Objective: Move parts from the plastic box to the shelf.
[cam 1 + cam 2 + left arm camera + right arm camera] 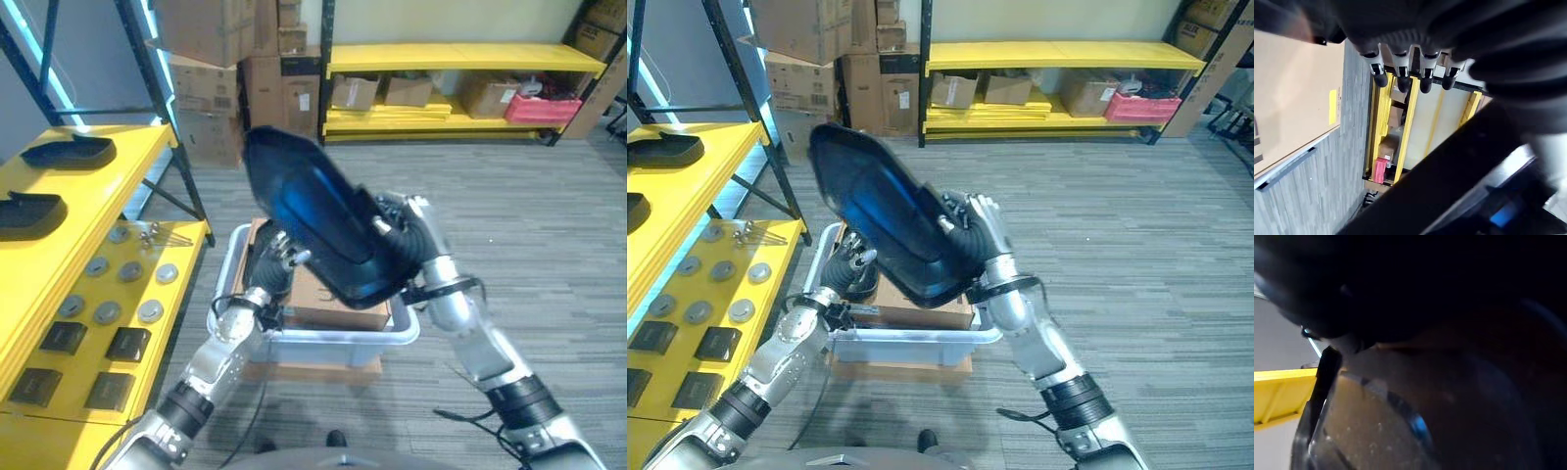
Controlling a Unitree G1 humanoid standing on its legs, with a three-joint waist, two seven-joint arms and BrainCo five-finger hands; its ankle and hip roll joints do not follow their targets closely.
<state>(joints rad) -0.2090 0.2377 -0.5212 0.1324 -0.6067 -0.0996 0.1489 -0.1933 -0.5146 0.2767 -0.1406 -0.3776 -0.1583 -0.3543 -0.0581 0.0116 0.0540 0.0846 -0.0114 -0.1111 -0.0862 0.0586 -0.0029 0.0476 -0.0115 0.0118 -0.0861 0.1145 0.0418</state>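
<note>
The large dark part hides much of the plastic box's interior. At nine o'clock, a black shelf part is cut off.

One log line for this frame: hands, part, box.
right hand: shut on black part, raised over plastic box | left hand: under part, fingers straight | shelf: left

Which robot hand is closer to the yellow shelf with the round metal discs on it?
The left. The left hand sits over the pale plastic box, beside the yellow shelf. The right hand, holding the big dark glossy part, is farther away.
</note>
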